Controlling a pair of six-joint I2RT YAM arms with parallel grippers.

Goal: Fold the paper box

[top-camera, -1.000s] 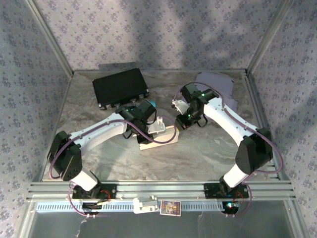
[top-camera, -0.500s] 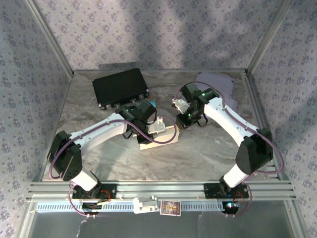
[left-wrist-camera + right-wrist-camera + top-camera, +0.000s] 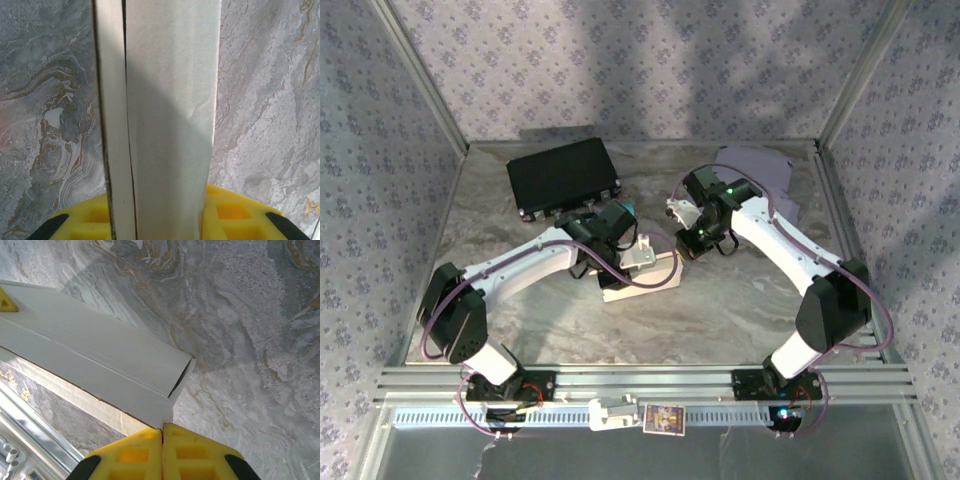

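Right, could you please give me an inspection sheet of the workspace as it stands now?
Surface: marbled grey table, no spills seen.
Job's things: paper box at centre, partly folded.
Clutter: black case back left; pale purple sheet back right; small card at front edge.
Grippers: left gripper shut on a box panel; right gripper shut at the box's corner.
Cables: purple cables along both arms.
Surroundings: patterned walls, metal frame.

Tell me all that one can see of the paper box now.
The box is off-white card, long and mostly flat, with straight fold lines and one open end. It is held above the marble table between the arms. The left gripper clamps a long panel between its yellow fingers. The right gripper is shut on a corner flap.
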